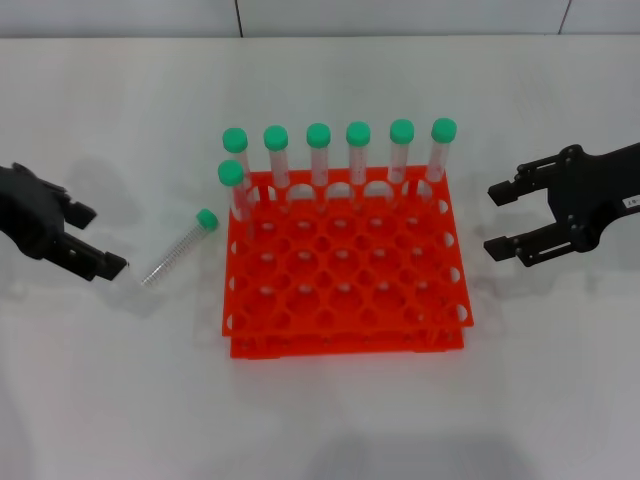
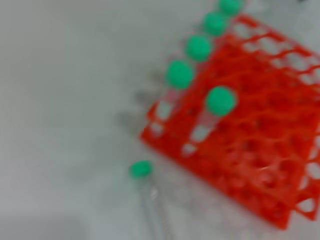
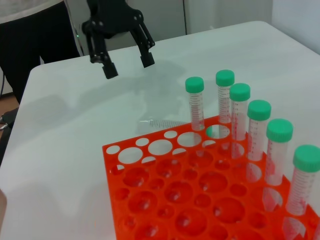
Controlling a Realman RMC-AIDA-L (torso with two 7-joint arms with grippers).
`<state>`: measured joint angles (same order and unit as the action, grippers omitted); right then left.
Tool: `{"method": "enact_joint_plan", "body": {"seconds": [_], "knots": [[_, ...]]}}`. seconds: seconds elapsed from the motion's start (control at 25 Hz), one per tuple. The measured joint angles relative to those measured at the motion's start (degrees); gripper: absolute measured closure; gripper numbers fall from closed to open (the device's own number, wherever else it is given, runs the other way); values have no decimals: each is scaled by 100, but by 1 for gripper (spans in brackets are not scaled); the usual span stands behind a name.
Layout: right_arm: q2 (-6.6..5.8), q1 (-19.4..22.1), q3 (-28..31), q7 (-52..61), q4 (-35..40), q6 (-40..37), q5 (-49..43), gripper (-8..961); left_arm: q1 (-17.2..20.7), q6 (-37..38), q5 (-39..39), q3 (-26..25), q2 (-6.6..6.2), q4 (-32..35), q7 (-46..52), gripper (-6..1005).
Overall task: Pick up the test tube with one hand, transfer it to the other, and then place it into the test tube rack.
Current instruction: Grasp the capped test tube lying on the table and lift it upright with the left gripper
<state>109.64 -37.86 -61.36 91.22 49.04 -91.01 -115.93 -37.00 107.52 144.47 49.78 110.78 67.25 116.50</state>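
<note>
One test tube [image 1: 178,250] lies flat on the white table [image 1: 110,400], just left of the orange-red test tube rack [image 1: 345,285]. Its green cap points toward the rack. Seven more green-capped tubes [image 1: 360,150] stand up along the rack's far side.

The left gripper [image 1: 100,240] is moving well above the table, near the tube's clear end, with its fingers apart and nothing in them. The right gripper [image 1: 505,220], the one with the small white label, waits right of the rack, also spread wide and empty.

The tube looks light, stiff and smooth, so it may roll or slip. Grabbing the middle of the clear body seems best, leaving the capped end free for the other gripper.
</note>
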Motion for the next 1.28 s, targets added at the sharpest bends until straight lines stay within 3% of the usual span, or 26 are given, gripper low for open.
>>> {"method": "enact_joint_plan", "body": {"seconds": [0.44, 0.72, 1.28], "knots": [[32, -3, -3, -19, 0, -7, 6, 220, -121, -582, 791, 49, 274, -193, 552, 191], [104, 2, 12, -92, 46, -12, 38, 221, -127, -1088, 813, 120, 312, -704, 483, 203], [134, 24, 3, -120, 54, 32, 45, 221, -218, -1633, 912, 283, 478, -1122, 649, 228]]}}
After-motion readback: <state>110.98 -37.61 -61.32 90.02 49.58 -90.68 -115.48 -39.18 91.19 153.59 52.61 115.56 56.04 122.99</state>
